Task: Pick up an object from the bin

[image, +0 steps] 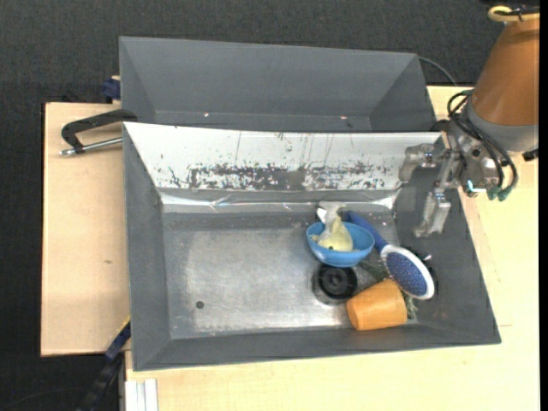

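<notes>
My gripper point(421, 223) hangs over the bin's right side, above the sloping right wall, its two fingers apart and nothing between them. Just left of and below it a blue bowl point(360, 245) holds a pale yellow crumpled piece point(336, 236). An oval brush point(408, 272) with a white rim and blue bristles lies below the gripper, near the right wall. In front of the brush an orange cup point(377, 306) lies on its side. A black round ring point(336, 282) sits on the floor under the bowl's near edge.
All the loose things are clustered in the bin's right front corner. The bare metal floor stretches away to the left. The back wall rises steeply behind the bowl, and the arm with its orange cover and cables stands at the upper right.
</notes>
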Robot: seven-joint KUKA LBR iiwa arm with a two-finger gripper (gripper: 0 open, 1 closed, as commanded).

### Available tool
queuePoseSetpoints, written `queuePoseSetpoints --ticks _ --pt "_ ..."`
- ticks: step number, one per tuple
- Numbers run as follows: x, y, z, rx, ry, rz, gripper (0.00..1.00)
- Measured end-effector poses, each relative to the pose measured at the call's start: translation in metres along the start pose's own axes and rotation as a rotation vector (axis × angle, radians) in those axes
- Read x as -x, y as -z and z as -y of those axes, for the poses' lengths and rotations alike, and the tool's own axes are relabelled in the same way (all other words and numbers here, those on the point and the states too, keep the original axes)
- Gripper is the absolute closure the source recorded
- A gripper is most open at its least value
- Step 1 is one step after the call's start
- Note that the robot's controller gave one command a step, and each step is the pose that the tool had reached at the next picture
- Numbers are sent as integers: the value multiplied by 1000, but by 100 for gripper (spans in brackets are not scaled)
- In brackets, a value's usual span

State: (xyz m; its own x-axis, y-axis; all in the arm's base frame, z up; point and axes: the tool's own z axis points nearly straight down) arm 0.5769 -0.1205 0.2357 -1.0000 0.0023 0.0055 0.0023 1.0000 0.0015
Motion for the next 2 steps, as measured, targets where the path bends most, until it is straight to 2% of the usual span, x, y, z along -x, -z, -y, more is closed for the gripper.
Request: queuePoseSetpoints --ticks 1,2 --pt "-10 -153 -43 1 190 1 0" --pt "-8 -149 -42 -1 190 8 100"
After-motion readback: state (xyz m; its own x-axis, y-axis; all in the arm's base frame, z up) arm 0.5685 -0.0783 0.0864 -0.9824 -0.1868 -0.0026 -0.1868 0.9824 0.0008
